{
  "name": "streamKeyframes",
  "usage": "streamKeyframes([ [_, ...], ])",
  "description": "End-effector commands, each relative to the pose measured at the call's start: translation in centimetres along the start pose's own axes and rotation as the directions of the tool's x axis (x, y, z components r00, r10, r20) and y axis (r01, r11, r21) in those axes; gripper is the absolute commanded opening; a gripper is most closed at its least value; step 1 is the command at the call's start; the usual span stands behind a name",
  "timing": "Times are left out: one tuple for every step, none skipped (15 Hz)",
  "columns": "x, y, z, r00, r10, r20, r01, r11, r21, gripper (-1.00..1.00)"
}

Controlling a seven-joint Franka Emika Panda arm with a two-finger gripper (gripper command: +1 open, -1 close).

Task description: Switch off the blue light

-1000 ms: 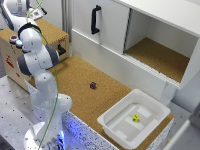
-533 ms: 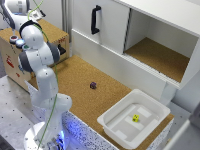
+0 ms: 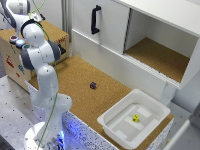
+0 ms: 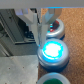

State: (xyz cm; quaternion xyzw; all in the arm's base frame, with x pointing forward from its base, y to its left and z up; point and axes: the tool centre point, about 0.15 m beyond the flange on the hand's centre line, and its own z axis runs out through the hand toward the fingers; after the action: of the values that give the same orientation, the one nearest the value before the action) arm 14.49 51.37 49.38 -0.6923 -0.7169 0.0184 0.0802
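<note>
1. Seen from the wrist camera, three round push-buttons sit in a row on the wooden box: a green one (image 4: 54, 79) cut off at the frame edge, the blue light (image 4: 53, 51) in the middle, and a red one (image 4: 56, 31) farthest off.
2. The blue light is lit, a bright cyan dome glowing almost white at its centre, set in a grey round housing.
3. The jaws (image 4: 39, 25) reach down just beside the blue light, their two pale fingers (image 4: 33, 22) pressed together with nothing held between them. The lit dome lies just in front of the fingertips, slightly to one side; whether they touch its housing I cannot tell.
4. From across the room there is one arm (image 3: 37, 55), bent over the wooden box (image 3: 57, 35) at the exterior view's left; the buttons are visible just to the left of it.
5. Farther out on the cork-topped bench (image 3: 80, 80) lies one small dark cube (image 3: 93, 85), well apart from the jaws.
6. Beyond that stands one white bin (image 3: 117, 117) holding one yellow die (image 3: 135, 118).
7. Behind it all runs one white cabinet (image 3: 112, 27) with one black handle (image 3: 94, 19) and one open compartment.
</note>
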Motion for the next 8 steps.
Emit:
streamKeyframes([
  [2.0, 1.1, 3.8, 0.998, -0.001, 0.059, 0.0, 1.0, 0.023, -1.0],
  [2.1, 1.4, 4.5, 0.998, 0.004, 0.058, -0.005, 1.0, 0.025, -1.0],
  [2.1, 1.8, 5.2, 0.998, 0.019, 0.059, -0.02, 1.0, 0.023, -1.0],
  [2.1, 2.1, 5.7, 0.998, 0.02, 0.059, -0.022, 0.999, 0.027, -1.0],
  [2.2, 2.2, 6.0, 0.998, 0.016, 0.057, -0.018, 1.0, 0.019, -1.0],
  [2.2, 2.2, 5.9, 0.998, 0.009, 0.055, -0.011, 1.0, 0.02, -1.0],
  [2.4, 2.2, 5.0, 0.999, 0.005, 0.039, -0.005, 1.0, -0.001, -1.0],
  [2.7, 2.3, 3.1, 1.0, 0.002, 0.019, -0.001, 0.999, -0.045, -1.0],
])
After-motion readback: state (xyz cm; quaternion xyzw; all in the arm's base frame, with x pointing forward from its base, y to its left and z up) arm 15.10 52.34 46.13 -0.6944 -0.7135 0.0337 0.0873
